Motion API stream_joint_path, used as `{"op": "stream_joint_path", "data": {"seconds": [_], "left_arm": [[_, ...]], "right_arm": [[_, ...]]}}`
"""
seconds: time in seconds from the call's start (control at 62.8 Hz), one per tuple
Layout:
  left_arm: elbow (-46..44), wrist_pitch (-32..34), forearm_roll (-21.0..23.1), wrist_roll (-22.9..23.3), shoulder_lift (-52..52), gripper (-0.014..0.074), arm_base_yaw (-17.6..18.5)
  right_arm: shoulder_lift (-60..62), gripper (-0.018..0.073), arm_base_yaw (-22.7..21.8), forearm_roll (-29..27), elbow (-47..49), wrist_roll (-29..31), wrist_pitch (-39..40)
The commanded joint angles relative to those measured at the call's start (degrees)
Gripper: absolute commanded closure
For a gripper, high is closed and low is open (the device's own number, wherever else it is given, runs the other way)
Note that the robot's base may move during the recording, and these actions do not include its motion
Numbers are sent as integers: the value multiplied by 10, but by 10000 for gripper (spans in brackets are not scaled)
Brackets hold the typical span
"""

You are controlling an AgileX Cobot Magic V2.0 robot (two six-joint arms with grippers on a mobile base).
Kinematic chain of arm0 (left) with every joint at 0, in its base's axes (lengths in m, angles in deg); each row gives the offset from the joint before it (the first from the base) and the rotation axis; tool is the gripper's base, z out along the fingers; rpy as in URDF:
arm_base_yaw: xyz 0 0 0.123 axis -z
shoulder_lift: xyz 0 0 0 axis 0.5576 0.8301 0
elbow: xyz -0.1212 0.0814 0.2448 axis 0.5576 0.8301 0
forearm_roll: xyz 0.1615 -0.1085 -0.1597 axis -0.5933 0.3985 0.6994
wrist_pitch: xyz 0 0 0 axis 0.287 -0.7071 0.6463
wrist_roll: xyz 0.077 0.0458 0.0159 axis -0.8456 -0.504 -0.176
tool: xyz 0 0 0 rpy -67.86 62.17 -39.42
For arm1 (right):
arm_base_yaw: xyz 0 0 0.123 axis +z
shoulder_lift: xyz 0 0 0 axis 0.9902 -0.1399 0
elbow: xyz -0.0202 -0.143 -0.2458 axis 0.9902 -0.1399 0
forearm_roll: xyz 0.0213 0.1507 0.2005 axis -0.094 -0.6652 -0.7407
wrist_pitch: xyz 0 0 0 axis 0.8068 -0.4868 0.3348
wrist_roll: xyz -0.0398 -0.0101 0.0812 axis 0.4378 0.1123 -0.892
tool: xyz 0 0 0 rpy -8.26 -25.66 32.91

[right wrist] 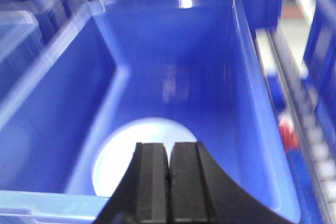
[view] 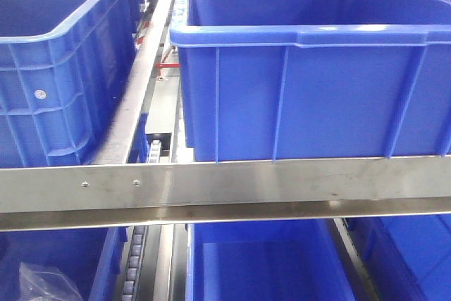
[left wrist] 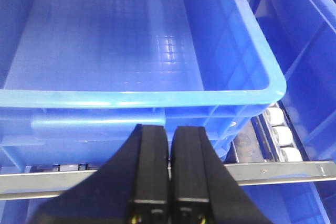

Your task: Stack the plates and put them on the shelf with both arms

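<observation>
No brand, label or writing readable in any view; the bins are plain blue plastic and the rail is bare metal with two small screws.

Front view: a large blue bin (view: pixel 310 75) sits on the upper level of a metal rack, behind a steel rail (view: pixel 225 185) that runs across the frame. A second bin (view: pixel 60 61) stands left of the big bin, apart from it, with a metal divider between. Below the rail more bins show, and a bit of clear plastic wrap (view: pixel 42 283) at lower left. No plate and no arm visible in this view.

Right wrist view (blurred): one pale plate (right wrist: pixel 128 156) lies flat on the floor of a deep bin (right wrist: pixel 252 108), at the near end, rim up. Round, so no long axis to report; its near edge is hidden behind the right gripper (right wrist: pixel 169 182). Cannot tell whether it is one plate or two stacked. The right gripper hangs above the bin's near rim, jaws pressed together with only a hairline seam, nothing between them.

Left wrist view: left gripper (left wrist: pixel 169 174) hangs in front of the near wall of another bin (left wrist: pixel 157 98), jaws closed pad to pad, holding nothing. The bin's ribbed floor shows no plate. White rollers (left wrist: pixel 281 135) sit just right of that bin, and a steel rail (left wrist: pixel 283 171) crosses below it.
</observation>
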Motion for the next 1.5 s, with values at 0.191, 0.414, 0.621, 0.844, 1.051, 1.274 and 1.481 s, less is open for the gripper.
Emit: {"op": "stream_joint_path", "data": {"seconds": [0.191, 0.414, 0.621, 0.844, 1.051, 1.274, 1.481], "left_arm": [[-16, 48, 2, 5, 0, 505, 0], [-16, 48, 2, 5, 0, 505, 0], [-16, 49, 2, 5, 0, 505, 0], [-16, 49, 2, 5, 0, 505, 0], [-16, 49, 2, 5, 0, 505, 0], [-16, 49, 2, 5, 0, 505, 0], [-16, 49, 2, 5, 0, 505, 0]], "right_arm": [[183, 511, -30, 7, -167, 3, 82], [331, 511, -63, 7, -315, 3, 89], [426, 511, -100, 7, -351, 3, 45], [425, 511, -108, 7, -351, 3, 30], [425, 511, -108, 7, -351, 3, 30], [425, 511, -108, 7, -351, 3, 30], [425, 511, -108, 7, -351, 3, 30]]}}
